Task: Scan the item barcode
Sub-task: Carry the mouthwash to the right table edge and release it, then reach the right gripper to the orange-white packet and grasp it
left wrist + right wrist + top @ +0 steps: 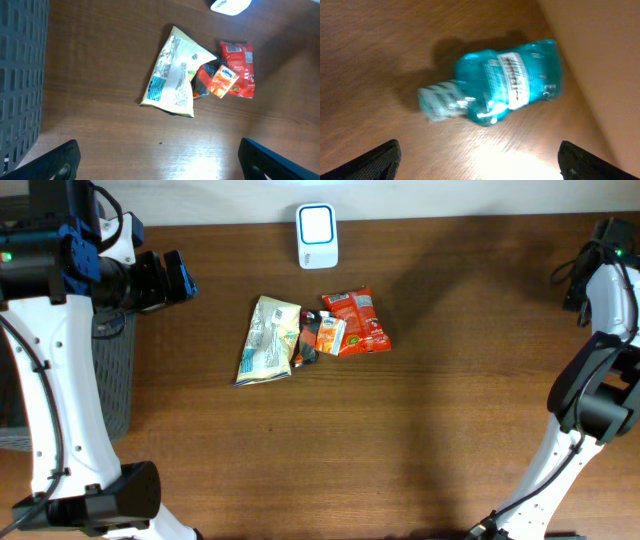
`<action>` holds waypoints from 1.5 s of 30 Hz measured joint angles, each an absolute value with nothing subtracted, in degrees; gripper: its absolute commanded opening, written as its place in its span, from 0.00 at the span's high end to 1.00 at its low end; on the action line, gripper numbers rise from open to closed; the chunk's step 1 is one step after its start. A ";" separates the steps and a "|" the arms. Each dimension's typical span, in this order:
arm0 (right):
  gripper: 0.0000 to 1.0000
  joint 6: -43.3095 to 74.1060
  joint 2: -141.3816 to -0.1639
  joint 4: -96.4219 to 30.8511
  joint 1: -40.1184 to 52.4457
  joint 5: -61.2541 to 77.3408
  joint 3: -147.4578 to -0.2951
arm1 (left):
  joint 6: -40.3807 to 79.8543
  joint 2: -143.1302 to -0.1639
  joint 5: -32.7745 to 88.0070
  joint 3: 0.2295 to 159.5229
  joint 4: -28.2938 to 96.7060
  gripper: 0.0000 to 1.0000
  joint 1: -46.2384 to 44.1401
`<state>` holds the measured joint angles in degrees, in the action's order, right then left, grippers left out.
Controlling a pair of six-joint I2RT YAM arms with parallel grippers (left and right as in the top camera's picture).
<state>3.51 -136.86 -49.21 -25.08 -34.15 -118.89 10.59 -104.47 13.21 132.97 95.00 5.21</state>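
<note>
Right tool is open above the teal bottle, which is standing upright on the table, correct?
Not quite. The right tool is open above the teal bottle, but the bottle lies on its side on the table, as the right wrist view shows.

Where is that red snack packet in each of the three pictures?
Overhead: the red snack packet lies near the table's middle, right end of the pile, below the white scanner.
Left wrist: red snack packet upper right, white scanner at the top edge.
Right wrist: not in it; only a blurred blue bottle shows.
Shared landmark: the white scanner, in overhead and left wrist views.
</note>
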 measured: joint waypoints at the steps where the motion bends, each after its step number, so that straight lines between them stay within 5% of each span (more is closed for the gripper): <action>1: 0.01 3.60 -136.49 -49.34 -25.10 -31.05 -118.89 | 10.59 -104.47 13.21 132.97 95.00 0.01 5.21; 4: 0.03 3.99 -134.52 -50.00 -25.10 -18.31 -118.89 | 10.59 -104.47 13.21 132.97 94.98 0.01 5.21; 5: 0.13 4.14 -134.04 -50.65 -25.10 -14.70 -118.89 | 10.59 -104.47 13.21 132.97 95.00 0.01 5.21; 8: 0.64 4.38 -133.75 -51.24 -25.10 -7.84 -118.85 | 10.59 -104.47 13.23 132.97 95.00 0.01 5.21; 9: 0.72 4.71 -133.75 -51.05 -25.10 -5.98 -118.61 | 10.59 -104.47 13.21 132.97 95.00 0.01 5.21; 15: 0.89 4.71 -134.10 -42.98 -25.12 -3.36 -114.08 | 10.59 -104.47 13.21 132.97 95.00 0.01 5.21; 29: 0.97 9.26 -140.66 -37.45 -32.80 -8.75 -113.89 | 10.59 -104.47 13.23 132.97 95.00 0.01 5.21; 37: 0.95 9.26 -137.82 -41.98 -31.24 -8.97 -113.21 | 10.59 -104.47 13.23 132.97 95.00 0.01 5.21; 39: 0.84 9.23 -131.87 -44.80 -27.00 -8.86 -112.79 | 10.59 -104.47 13.21 132.97 95.00 0.01 5.21; 40: 0.72 9.32 -127.68 -47.44 -24.32 -7.64 -112.79 | 10.59 -104.47 13.23 132.97 95.02 0.01 5.21; 41: 0.44 9.21 -124.07 -49.65 -22.11 -5.65 -112.79 | 10.59 -104.47 13.21 132.97 95.00 0.01 5.21; 44: 0.21 8.97 -114.43 -57.10 -12.67 7.07 -113.27 | 10.59 -104.47 13.21 132.97 94.98 0.01 5.21; 45: 0.05 9.15 -113.86 -58.08 -9.80 10.39 -113.34 | 10.59 -104.47 13.21 132.97 95.09 0.01 5.21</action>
<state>9.15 -113.86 -58.08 -9.80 10.39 -113.34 10.59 -104.47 13.21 132.97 95.09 5.21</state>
